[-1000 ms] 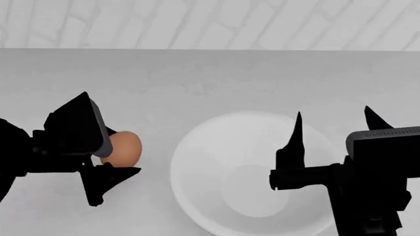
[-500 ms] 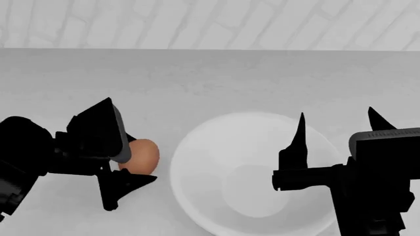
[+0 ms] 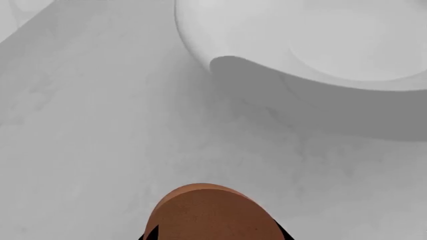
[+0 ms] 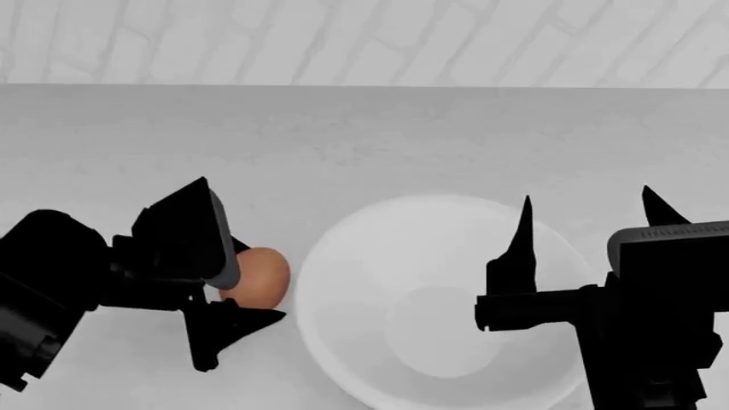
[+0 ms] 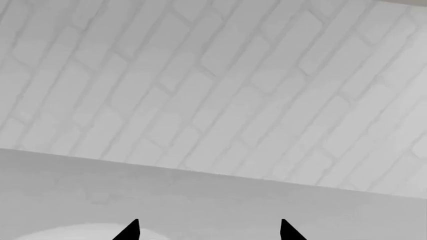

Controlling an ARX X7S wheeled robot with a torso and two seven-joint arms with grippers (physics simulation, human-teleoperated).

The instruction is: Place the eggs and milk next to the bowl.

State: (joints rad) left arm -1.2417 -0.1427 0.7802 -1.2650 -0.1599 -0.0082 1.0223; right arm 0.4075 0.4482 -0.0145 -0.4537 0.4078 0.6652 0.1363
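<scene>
Left arm comes in low from the left side of the head view, black and bulky, wrist angled toward the middle. Its pincer (image 4: 234, 286) is clamped on the brown egg (image 4: 256, 276), one finger above it and one below. Right arm sits at the lower right, and its pincer (image 4: 583, 218) points straight ahead with both tips spread wide apart, nothing between them.
</scene>
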